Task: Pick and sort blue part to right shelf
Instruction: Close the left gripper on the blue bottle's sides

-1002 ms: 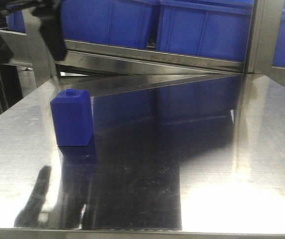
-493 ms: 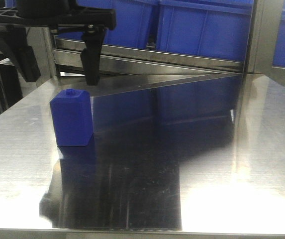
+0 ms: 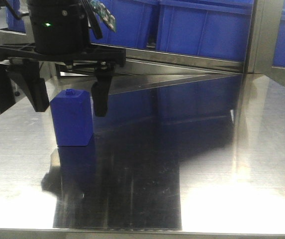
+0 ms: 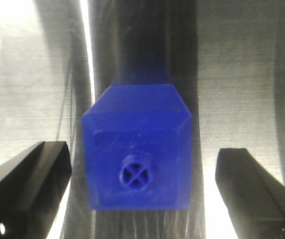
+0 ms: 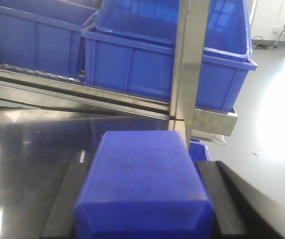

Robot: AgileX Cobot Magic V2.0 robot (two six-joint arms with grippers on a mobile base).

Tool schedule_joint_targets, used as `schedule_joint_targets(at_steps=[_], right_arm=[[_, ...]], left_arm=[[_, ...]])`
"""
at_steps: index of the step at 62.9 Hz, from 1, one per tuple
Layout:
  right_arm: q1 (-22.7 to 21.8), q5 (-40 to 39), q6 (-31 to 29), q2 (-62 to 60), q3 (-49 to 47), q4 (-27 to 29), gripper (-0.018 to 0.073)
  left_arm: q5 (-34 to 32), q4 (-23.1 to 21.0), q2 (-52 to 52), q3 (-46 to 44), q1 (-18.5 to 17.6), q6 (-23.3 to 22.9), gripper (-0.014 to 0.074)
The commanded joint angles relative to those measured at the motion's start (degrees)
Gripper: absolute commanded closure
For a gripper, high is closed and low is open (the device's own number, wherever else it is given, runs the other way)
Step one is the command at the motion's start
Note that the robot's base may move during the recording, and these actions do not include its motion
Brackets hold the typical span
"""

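Note:
A blue part (image 3: 72, 118), a boxy block with a round stud on top, stands upright on the steel table (image 3: 207, 164) at the left. My left gripper (image 3: 70, 109) hangs open over it, one black finger on each side, neither touching. From the left wrist view, the blue part (image 4: 137, 154) sits centred in the left gripper (image 4: 142, 169), with gaps on both sides. My right gripper (image 5: 144, 209) is shut on a second blue part (image 5: 144, 179), held up facing the shelf (image 5: 189, 74). The front view does not show the right gripper.
Blue plastic bins (image 3: 202, 25) fill the sloped steel shelf along the table's far edge. An upright steel post (image 3: 259, 35) stands at the back right. More blue bins (image 5: 162, 55) sit straight ahead of the right gripper.
The left gripper has come in from the upper left and dropped down, so its open fingers now straddle the blue part. The part has not moved.

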Motion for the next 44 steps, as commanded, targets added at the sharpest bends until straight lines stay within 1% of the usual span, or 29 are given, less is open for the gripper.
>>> schedule_joint_targets(at_steps=[1,29,33,44], right_arm=[[-0.3,-5.13,0.08,0.26,-1.71,-0.77,0.0137],[-0.3,-5.13,0.08,0.26,-1.71,-0.77,0.0137],[-0.3,-5.13,0.08,0.26,-1.71,-0.77,0.0137],[-0.3,-5.13,0.08,0.26,-1.71,-0.77,0.0137]], left_arm=[[-0.26,-0.26,-1.9,-1.92,0.64,-0.66,-0.0024],[-0.13,-0.46,-1.29,-1.92,1.36,-0.66,-0.0017],[-0.13,-0.46,-1.29,-1.92,1.36,-0.66,0.0006],[-0.13,-0.46,-1.29,-1.92,1.36,-0.66,0.0125]])
